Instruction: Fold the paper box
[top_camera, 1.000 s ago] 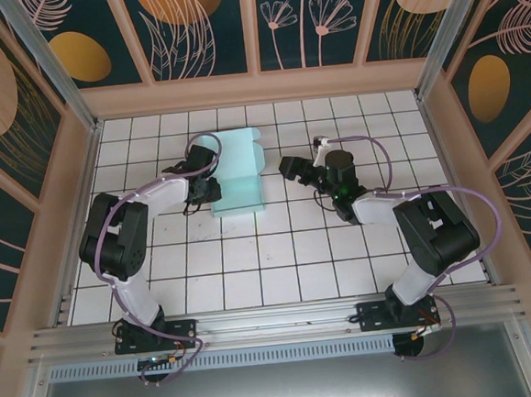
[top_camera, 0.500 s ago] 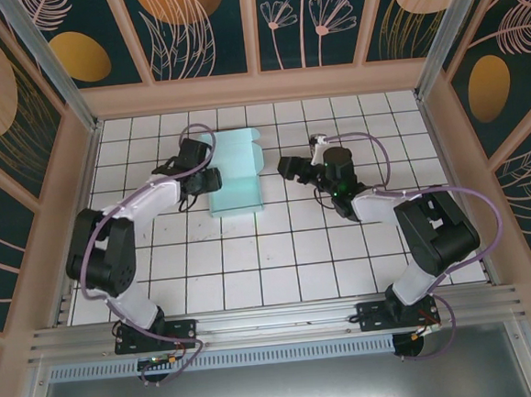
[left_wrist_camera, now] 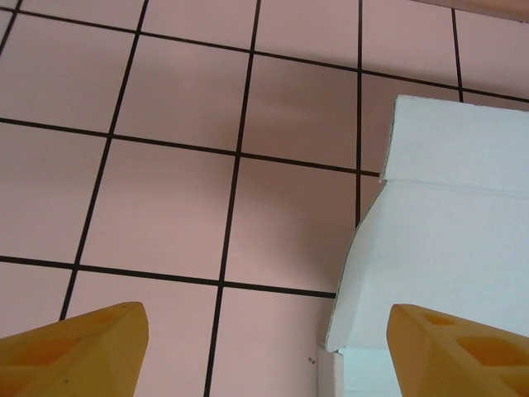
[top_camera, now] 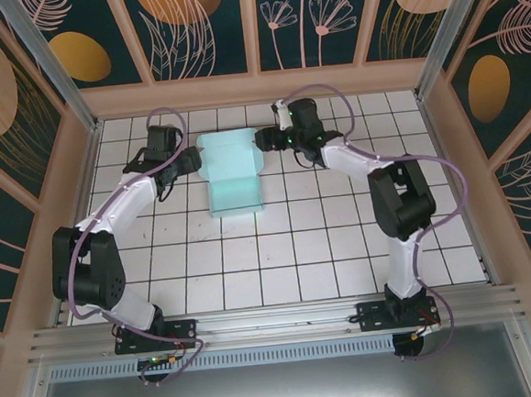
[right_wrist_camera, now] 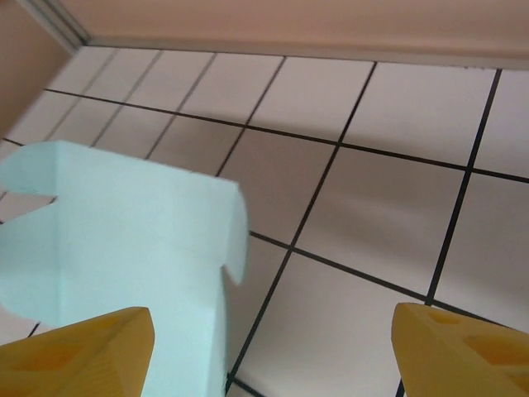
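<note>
The paper box point(top_camera: 231, 174), pale turquoise with creased flaps, lies on the white tiled floor at the far middle. My left gripper point(top_camera: 191, 158) is at the box's far left edge, jaws open. In the left wrist view the box point(left_wrist_camera: 446, 223) has a raised curved flap just inside the right finger point(left_wrist_camera: 463, 351), and the left gripper point(left_wrist_camera: 269, 356) grips nothing. My right gripper point(top_camera: 263, 140) is open at the box's far right corner. In the right wrist view the box point(right_wrist_camera: 124, 223) reaches past the left finger point(right_wrist_camera: 74, 351) of the right gripper point(right_wrist_camera: 269, 351).
The tan back wall point(top_camera: 257, 89) runs close behind both grippers. Side walls point(top_camera: 77, 204) bound the tiled floor point(top_camera: 279, 253), which stretches toward the arm bases.
My left gripper opened and moved farther back along the box's left edge. The right arm swung left and back, from well right of the box to its far right corner.
</note>
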You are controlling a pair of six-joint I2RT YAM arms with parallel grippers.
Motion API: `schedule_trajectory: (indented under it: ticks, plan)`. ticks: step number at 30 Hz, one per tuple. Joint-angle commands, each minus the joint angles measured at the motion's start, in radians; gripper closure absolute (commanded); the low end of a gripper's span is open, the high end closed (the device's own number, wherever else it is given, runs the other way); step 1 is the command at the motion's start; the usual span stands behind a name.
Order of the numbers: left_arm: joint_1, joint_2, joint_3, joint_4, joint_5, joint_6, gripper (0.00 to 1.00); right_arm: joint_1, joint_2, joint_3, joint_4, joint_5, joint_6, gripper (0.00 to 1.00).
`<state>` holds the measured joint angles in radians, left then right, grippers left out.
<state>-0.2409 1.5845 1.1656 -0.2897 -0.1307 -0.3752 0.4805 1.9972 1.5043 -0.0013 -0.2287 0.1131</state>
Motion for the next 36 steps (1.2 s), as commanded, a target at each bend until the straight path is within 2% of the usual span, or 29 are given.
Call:
schedule_trajectory:
  ticks: [1, 5, 8, 14, 22, 28, 36]
  plan:
    - [0.015, -0.048, -0.026, -0.005, 0.016, 0.029, 0.24, 0.006, 0.088, 0.181, -0.303, 0.019, -0.093, 0.26]
    - [0.041, -0.06, -0.07, 0.034, 0.104, -0.012, 0.24, 0.004, 0.204, 0.403, -0.528, -0.017, -0.164, 0.27]
    - [0.048, -0.05, -0.081, 0.046, 0.129, -0.021, 0.24, 0.005, 0.289, 0.556, -0.663, -0.028, -0.188, 0.32]
    - [0.053, -0.025, -0.078, 0.044, 0.15, -0.021, 0.23, 0.009, 0.376, 0.72, -0.772, -0.077, -0.2, 0.45]
    - [0.054, -0.007, -0.084, 0.053, 0.172, -0.018, 0.23, 0.014, 0.38, 0.742, -0.793, -0.186, -0.248, 0.51]
    - [0.054, 0.003, -0.08, 0.06, 0.199, -0.018, 0.23, 0.017, 0.394, 0.745, -0.796, -0.195, -0.257, 0.6]
    - [0.054, 0.008, -0.078, 0.058, 0.205, -0.012, 0.23, 0.016, 0.41, 0.759, -0.805, -0.207, -0.257, 0.79]
